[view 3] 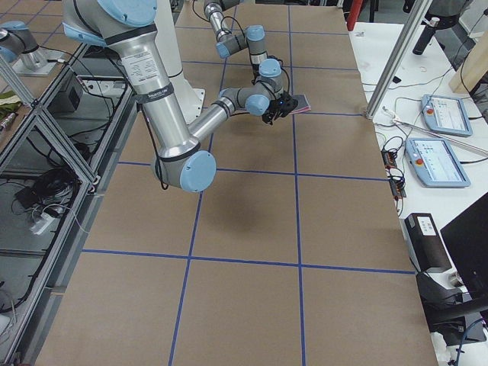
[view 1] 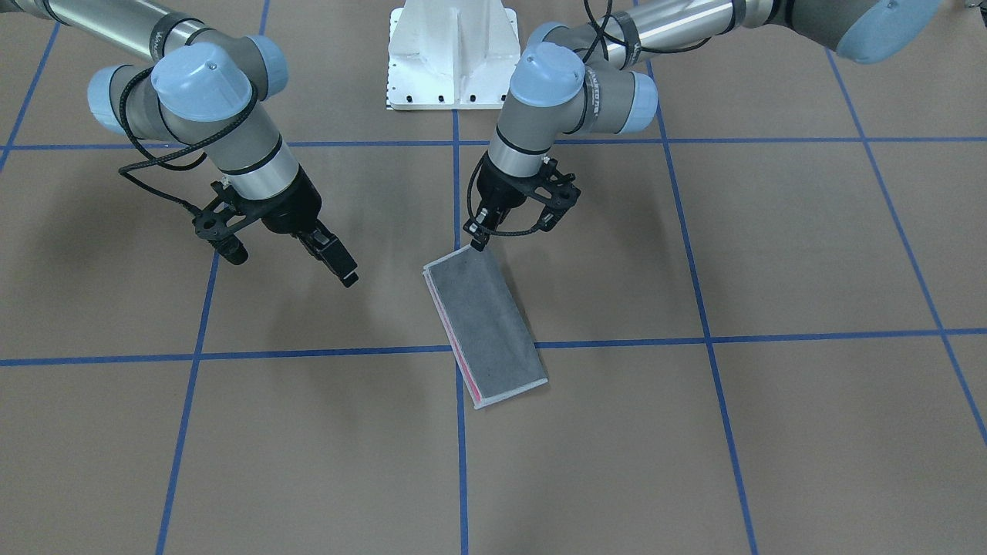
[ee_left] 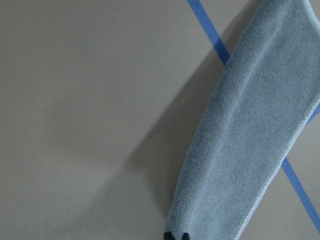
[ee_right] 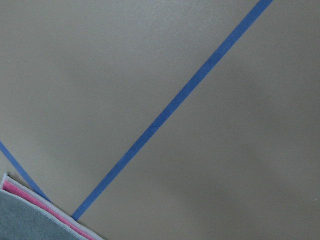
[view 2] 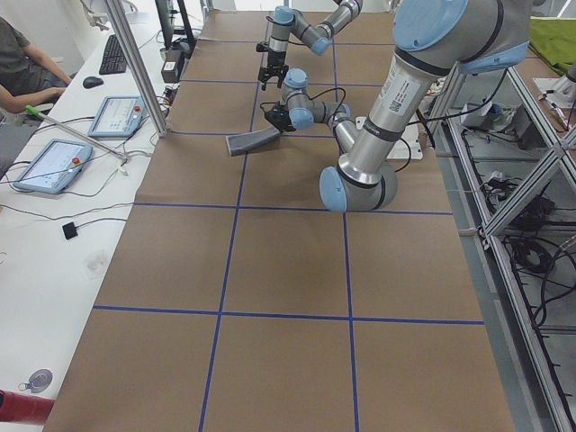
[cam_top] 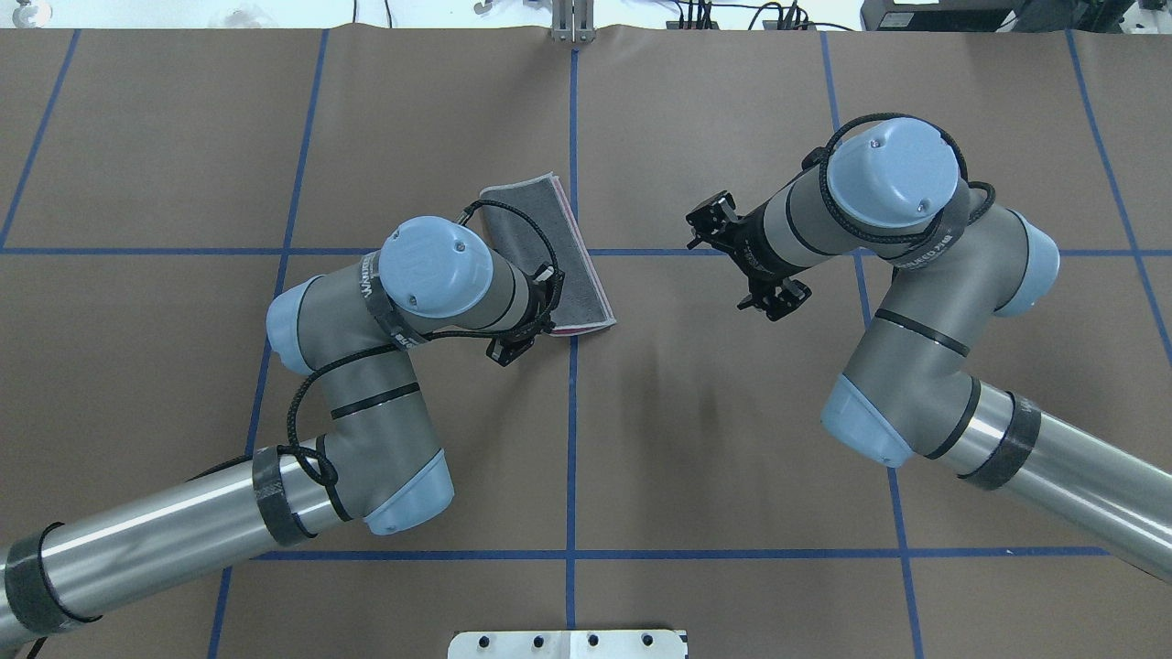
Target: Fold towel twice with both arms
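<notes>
Folded towel (view 1: 486,324) on taped table (view 1: 771,432), left gripper (view 1: 476,237) pinching corner (right gripper (view 1: 345,271): open, empty)

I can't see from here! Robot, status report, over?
Left gripper shut on towel corner. Right gripper aside, open and empty. Towel folded once, grey up. No obstacle seen.

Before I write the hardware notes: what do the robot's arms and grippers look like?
The left arm and right arm match: silver tubes, grey joint housings, light blue caps, black bands. A black braided cable loops round each wrist. The left gripper and right gripper are black, two-fingered.
</notes>
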`<action>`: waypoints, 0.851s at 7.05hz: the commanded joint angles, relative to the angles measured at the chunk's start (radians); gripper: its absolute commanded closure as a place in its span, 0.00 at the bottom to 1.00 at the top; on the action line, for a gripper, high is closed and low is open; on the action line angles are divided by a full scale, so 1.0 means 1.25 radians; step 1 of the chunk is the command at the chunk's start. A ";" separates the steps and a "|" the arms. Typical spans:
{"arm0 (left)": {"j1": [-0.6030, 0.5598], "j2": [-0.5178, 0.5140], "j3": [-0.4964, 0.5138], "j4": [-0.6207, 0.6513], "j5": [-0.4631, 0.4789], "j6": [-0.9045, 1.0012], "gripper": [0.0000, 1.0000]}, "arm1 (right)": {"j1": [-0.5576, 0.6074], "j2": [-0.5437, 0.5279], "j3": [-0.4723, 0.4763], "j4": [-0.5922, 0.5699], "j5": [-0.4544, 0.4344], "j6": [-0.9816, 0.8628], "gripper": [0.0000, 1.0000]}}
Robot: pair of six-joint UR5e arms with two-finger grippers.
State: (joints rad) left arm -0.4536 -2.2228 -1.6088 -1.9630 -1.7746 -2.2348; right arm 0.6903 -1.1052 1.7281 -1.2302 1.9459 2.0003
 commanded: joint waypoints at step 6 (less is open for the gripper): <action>0.079 0.106 -0.178 0.099 0.003 0.015 1.00 | 0.000 0.001 -0.006 0.000 0.001 -0.001 0.00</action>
State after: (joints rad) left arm -0.3501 -2.0885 -1.8239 -1.8437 -1.7697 -2.2184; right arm 0.6903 -1.1046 1.7230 -1.2303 1.9466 2.0000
